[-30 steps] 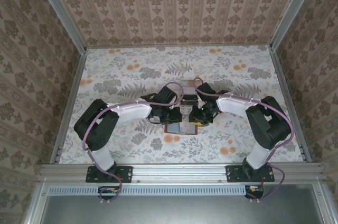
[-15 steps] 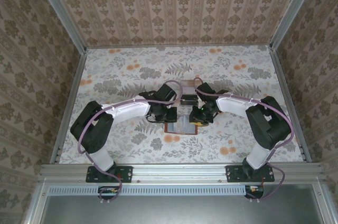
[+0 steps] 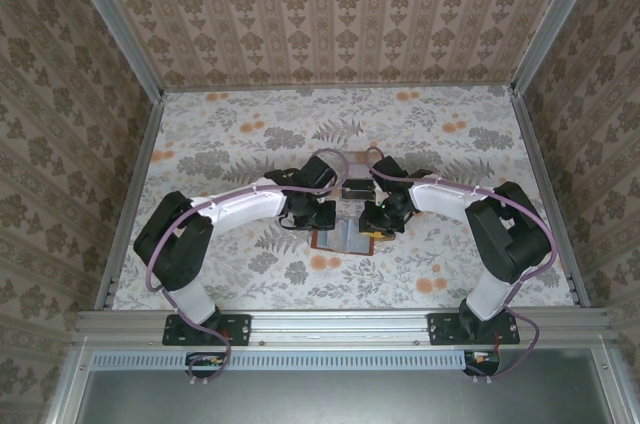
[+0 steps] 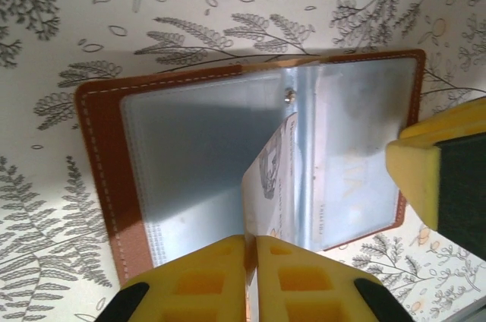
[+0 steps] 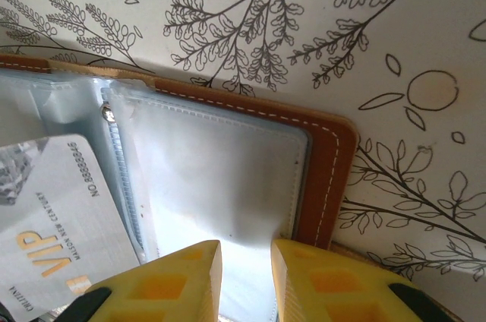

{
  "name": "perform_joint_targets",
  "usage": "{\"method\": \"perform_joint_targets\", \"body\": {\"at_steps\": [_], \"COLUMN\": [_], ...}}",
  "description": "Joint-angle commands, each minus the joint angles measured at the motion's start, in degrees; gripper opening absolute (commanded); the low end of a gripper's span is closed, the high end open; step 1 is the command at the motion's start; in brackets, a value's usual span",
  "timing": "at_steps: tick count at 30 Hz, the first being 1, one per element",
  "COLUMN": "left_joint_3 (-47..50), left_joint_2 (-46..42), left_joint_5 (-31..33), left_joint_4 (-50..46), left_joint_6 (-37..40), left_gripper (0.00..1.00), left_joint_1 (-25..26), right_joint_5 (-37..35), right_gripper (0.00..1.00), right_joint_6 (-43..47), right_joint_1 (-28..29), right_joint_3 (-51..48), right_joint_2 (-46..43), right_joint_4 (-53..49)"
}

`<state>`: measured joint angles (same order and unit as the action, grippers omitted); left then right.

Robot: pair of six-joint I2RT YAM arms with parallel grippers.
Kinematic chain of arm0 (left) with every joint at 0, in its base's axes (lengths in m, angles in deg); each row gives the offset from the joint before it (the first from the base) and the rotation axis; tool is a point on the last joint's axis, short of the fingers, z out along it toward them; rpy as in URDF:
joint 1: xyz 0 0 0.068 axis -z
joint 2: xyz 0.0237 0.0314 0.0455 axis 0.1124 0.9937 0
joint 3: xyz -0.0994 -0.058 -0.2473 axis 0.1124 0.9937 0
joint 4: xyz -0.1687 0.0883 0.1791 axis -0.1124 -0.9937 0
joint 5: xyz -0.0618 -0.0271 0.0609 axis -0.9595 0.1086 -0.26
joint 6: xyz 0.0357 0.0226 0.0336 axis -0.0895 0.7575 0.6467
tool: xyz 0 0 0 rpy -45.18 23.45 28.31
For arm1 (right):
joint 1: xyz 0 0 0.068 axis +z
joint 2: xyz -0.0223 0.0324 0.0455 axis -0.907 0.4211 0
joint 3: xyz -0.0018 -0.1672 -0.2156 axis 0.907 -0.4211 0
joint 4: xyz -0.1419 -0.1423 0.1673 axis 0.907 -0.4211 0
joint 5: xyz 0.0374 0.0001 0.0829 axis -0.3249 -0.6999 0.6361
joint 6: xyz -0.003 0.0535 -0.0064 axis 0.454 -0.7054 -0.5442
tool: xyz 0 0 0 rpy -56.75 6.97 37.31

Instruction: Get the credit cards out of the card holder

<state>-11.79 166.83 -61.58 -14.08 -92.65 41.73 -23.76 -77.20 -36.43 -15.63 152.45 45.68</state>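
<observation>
The brown card holder [image 4: 99,162] lies open on the floral table, its clear sleeves facing up. It sits between the two wrists at the table's middle [image 3: 345,239]. My left gripper [image 4: 250,242] is shut on the near edge of a pale credit card [image 4: 267,185], which stands tilted up out of the middle sleeve. That card shows grey with "VIP" lettering [image 5: 53,216] in the right wrist view. My right gripper [image 5: 245,250] hovers over the holder's right-hand sleeve [image 5: 220,178], its jaws a little apart with nothing between them. One of its yellow fingers [image 4: 437,178] sits at the holder's right edge.
A small dark rectangular thing [image 3: 355,187] lies just beyond the holder, between the two wrists. Patterned walls and metal rails [image 3: 135,194] bound the table on three sides. Both forearms crowd the centre around the holder.
The left arm has shifted slightly, its elbow moving outward and its wrist settling at the holder's left side. The right arm has stayed put.
</observation>
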Motion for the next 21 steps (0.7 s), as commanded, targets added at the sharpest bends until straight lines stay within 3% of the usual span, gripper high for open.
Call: {"method": "perform_joint_targets", "body": {"at_steps": [1,6,11,21], "left_joint_3": [-2.45,-3.90,-4.10,-3.89], "left_joint_2": [1.54,3.32,4.63,4.15], "left_joint_5": [-1.25,-2.66,-3.60,-2.03], "left_joint_4": [0.52,1.57,2.33,1.19], "left_joint_6": [0.69,0.00,-0.51,-1.24], "left_gripper": [0.13,0.19,0.19,0.10], "left_joint_1": [0.84,2.04,3.12,3.84], "right_joint_5": [-2.21,-2.21,-2.22,-1.95], "right_gripper": [0.26,0.26,0.26,0.26], "right_joint_6": [0.51,0.54,0.59,0.78], "right_joint_1": [0.17,0.17,0.16,0.17], "right_joint_3": [0.54,0.53,0.22,0.08], "right_joint_2": [0.81,0.73,0.71,1.00], "right_joint_4": [-3.21,-3.20,-3.00,-2.51]}}
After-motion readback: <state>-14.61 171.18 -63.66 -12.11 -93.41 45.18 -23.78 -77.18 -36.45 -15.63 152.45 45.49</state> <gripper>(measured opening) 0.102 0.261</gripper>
